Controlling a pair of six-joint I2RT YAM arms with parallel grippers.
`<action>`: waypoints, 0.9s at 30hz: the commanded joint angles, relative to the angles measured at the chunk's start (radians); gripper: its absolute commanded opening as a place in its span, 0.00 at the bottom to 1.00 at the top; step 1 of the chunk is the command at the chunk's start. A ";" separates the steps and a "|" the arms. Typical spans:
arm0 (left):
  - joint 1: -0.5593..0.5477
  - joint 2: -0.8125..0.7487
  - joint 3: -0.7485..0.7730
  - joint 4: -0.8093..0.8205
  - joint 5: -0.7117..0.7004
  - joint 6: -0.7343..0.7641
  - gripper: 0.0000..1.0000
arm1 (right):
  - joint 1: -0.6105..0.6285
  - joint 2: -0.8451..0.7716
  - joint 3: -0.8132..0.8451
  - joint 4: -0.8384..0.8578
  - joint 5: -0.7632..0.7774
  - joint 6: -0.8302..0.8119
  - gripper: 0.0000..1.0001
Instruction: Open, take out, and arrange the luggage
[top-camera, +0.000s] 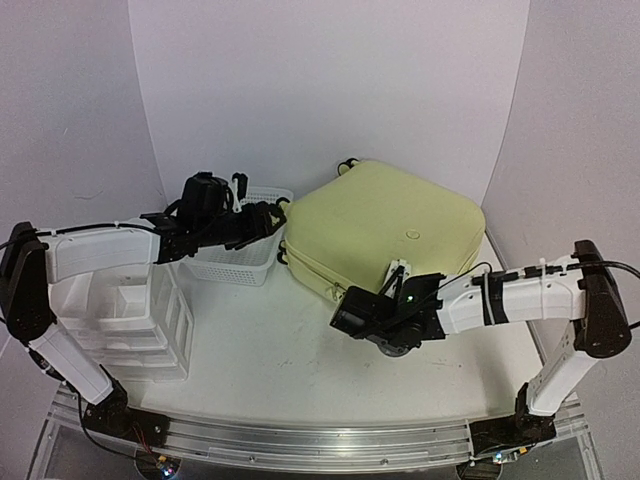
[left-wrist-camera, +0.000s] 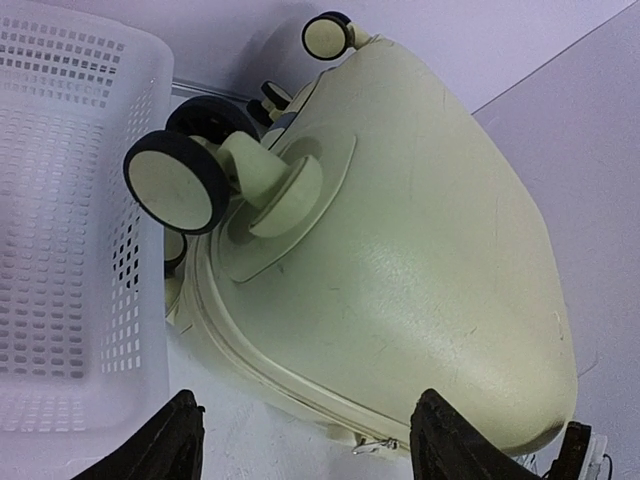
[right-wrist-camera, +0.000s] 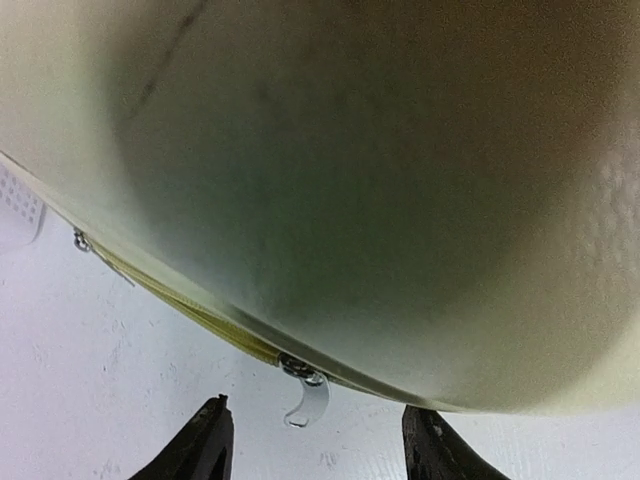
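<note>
With the shut yellow suitcase (top-camera: 385, 225) lying at one o'clock on the worktop (top-camera: 270, 340), the right pincer (right-wrist-camera: 315, 440), half-wide and empty, might slip off that tiny zipper pull (right-wrist-camera: 310, 398) at its six o'clock edge, while the left pincer (left-wrist-camera: 308, 425) gapes wide, holding nothing.

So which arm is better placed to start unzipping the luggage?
Right. The right gripper faces the luggage seam, zipper pull hanging just ahead between its open fingers; the left gripper is at the wheels.
</note>
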 joint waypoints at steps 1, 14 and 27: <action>-0.001 -0.085 -0.023 -0.006 -0.039 0.061 0.71 | -0.017 0.071 0.081 -0.136 0.134 0.238 0.54; -0.002 -0.150 -0.028 -0.077 -0.096 0.139 0.72 | -0.016 0.326 0.379 -0.663 0.198 0.578 0.43; 0.001 -0.006 0.116 -0.171 -0.075 0.245 0.83 | -0.017 0.358 0.375 -0.746 0.168 0.508 0.03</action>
